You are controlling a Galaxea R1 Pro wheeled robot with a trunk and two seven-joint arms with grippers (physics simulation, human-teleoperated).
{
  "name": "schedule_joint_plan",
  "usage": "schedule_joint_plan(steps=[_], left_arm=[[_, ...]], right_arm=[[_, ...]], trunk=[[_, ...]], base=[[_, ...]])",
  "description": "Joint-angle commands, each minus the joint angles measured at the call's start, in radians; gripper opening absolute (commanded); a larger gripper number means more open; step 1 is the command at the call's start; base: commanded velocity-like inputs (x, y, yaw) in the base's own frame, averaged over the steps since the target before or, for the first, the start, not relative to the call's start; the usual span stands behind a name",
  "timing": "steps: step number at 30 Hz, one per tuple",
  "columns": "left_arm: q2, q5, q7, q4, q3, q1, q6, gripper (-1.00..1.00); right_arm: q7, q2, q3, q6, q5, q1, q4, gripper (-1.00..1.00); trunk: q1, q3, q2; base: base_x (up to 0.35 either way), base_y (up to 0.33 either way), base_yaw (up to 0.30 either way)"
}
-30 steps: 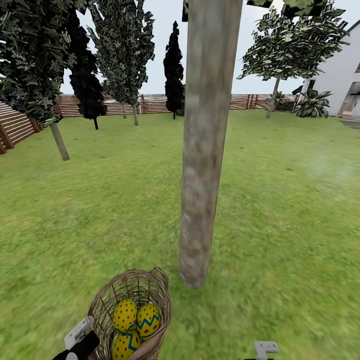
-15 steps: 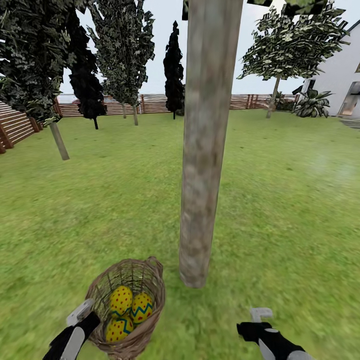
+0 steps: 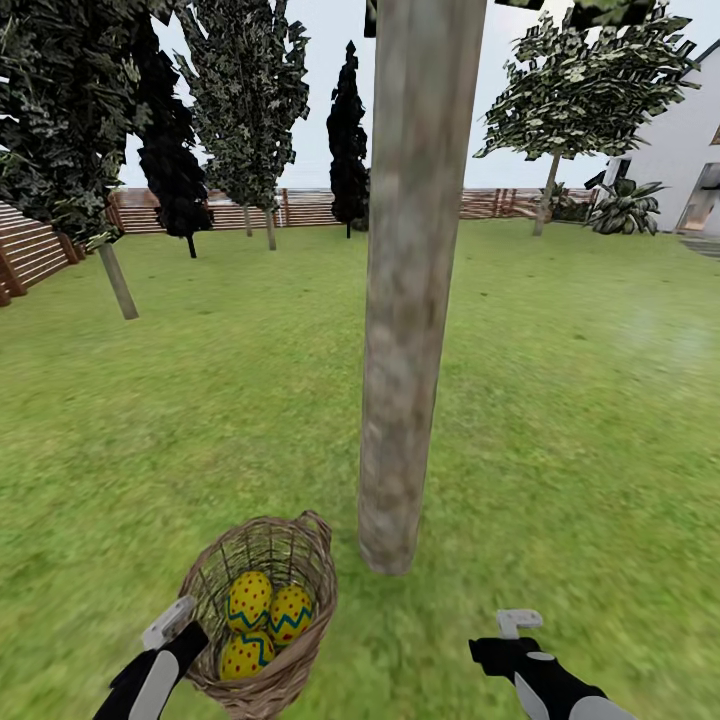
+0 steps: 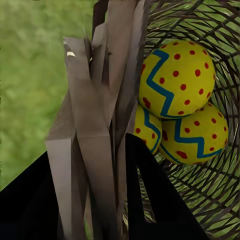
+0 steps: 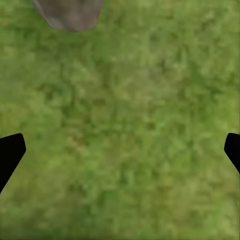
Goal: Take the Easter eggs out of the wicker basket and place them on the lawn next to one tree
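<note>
The left gripper (image 3: 172, 622) clamps the basket (image 3: 300, 545) rim, eggs (image 3: 262, 615) just inside, while the right gripper (image 3: 512, 626), spread wide and empty, hangs well apart.

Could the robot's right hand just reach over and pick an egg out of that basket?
Probably yes. The right hand is open over bare lawn, and nothing lies between it and the wicker basket. The eggs sit exposed in its open mouth, beside the tree.

There are three eggs (image 3: 250, 598) (image 3: 290, 612) (image 3: 247, 655), all in one basket (image 3: 300, 535). One thick tree trunk (image 3: 405, 300) stands close by. Two pincers, left (image 3: 170, 622) and right (image 3: 518, 622), are in view. One white house (image 3: 680, 140) is at the lawn's edge.
</note>
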Motion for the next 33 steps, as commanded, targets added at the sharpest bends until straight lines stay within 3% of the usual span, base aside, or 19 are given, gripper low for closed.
schedule_joint_plan(steps=[1, 10, 33], left_arm=[[-0.001, 0.014, 0.004, -0.003, 0.002, -0.001, 0.004, -1.00], [-0.001, 0.013, 0.004, -0.003, 0.002, -0.002, 0.001, -1.00], [0.008, 0.013, 0.004, 0.015, 0.004, -0.002, -0.005, -1.00]], right_arm=[[0.003, 0.000, -0.008, -0.001, 0.008, -0.001, 0.000, 1.00], [0.002, 0.002, -0.007, -0.047, 0.008, -0.001, 0.003, 1.00], [0.002, -0.003, -0.007, -0.048, 0.008, -0.001, 0.006, 1.00]], trunk=[[0.004, -0.004, -0.008], [0.039, -0.033, -0.071], [0.127, -0.105, -0.232]], base=[[0.000, 0.000, 0.000], [0.000, 0.000, 0.000], [0.000, 0.000, 0.000]])
